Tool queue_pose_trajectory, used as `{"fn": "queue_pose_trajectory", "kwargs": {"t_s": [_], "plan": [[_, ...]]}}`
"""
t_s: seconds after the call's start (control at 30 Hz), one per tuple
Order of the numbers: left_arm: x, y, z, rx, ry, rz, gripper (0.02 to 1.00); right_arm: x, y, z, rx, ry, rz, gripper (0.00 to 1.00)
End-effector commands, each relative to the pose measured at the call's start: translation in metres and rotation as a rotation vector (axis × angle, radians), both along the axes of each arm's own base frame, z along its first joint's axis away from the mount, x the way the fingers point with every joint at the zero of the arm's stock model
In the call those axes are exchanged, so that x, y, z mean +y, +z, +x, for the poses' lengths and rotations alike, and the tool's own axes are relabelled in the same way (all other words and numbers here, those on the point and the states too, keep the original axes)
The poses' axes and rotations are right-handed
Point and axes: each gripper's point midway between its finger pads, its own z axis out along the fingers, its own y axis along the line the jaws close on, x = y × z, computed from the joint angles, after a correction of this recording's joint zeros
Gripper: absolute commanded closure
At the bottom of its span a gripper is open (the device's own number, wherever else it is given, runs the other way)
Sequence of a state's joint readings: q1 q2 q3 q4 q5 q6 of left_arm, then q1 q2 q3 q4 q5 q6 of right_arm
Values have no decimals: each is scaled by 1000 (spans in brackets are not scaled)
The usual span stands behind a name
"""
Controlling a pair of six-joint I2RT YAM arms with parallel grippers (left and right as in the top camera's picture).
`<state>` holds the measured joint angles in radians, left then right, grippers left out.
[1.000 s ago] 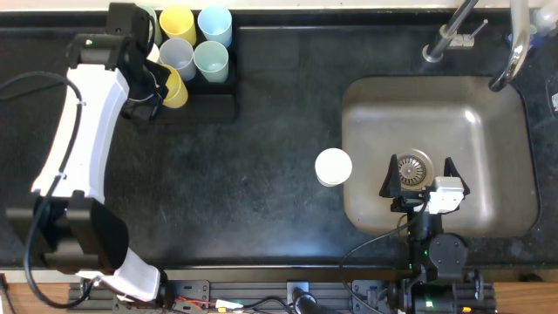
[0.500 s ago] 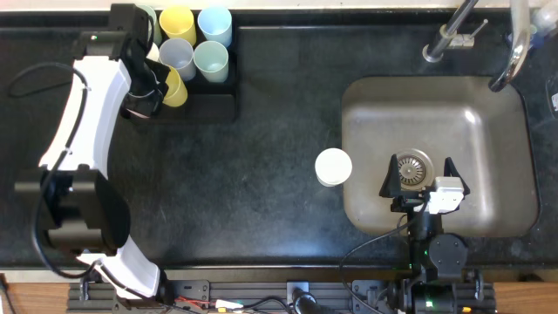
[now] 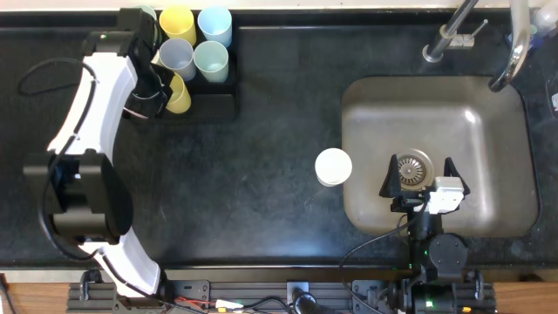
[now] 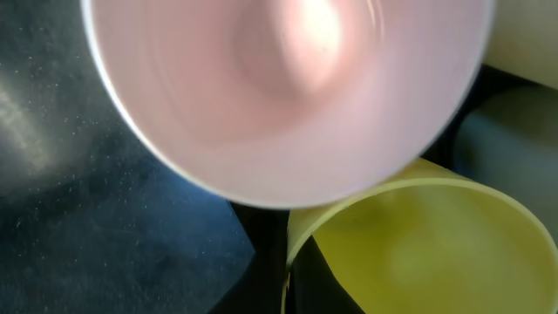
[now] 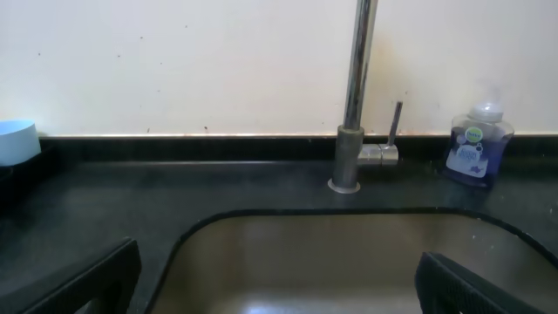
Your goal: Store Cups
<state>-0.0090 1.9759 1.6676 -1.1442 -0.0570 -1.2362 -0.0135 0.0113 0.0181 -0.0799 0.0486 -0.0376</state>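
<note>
A black rack (image 3: 209,98) at the counter's back left holds a yellow cup (image 3: 177,22), a light blue cup (image 3: 214,22), a pale lavender cup (image 3: 177,54) and a teal cup (image 3: 211,59). My left gripper (image 3: 164,87) is at the rack's left end, shut on the rim of another yellow cup (image 3: 180,94). In the left wrist view that yellow cup (image 4: 418,249) sits close under a large pink cup (image 4: 288,87). A white cup (image 3: 333,167) stands alone on the counter by the sink. My right gripper (image 3: 422,180) hangs open over the sink drain with nothing in it (image 5: 279,301).
The steel sink (image 3: 488,113) fills the right side, with a tap (image 5: 356,96) and a soap bottle (image 5: 475,144) behind it. Dark counter (image 3: 244,192) stretches between the rack and the sink.
My left arm has swung its elbow in, and the gripper with the yellow cup has edged slightly right and toward me along the rack. The right arm has stayed still.
</note>
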Motion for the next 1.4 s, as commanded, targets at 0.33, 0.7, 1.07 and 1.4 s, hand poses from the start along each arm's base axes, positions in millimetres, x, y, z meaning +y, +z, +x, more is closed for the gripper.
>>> {"fn": "queue_pose_trajectory", "kwargs": {"t_s": [0.33, 0.7, 1.07, 1.4], "plan": [[-2, -6, 6, 0, -3, 22, 20, -1, -4, 0, 1, -1, -3, 5], [1, 95, -17, -190, -227, 92, 20, -1, -4, 0, 1, -1, -3, 5], [3, 169, -144, -342, -986, 461, 20, -1, -4, 0, 1, -1, -3, 3], [-11, 85, -152, -988, -962, 774, 20, -1, -4, 0, 1, -1, -3, 3]]}}
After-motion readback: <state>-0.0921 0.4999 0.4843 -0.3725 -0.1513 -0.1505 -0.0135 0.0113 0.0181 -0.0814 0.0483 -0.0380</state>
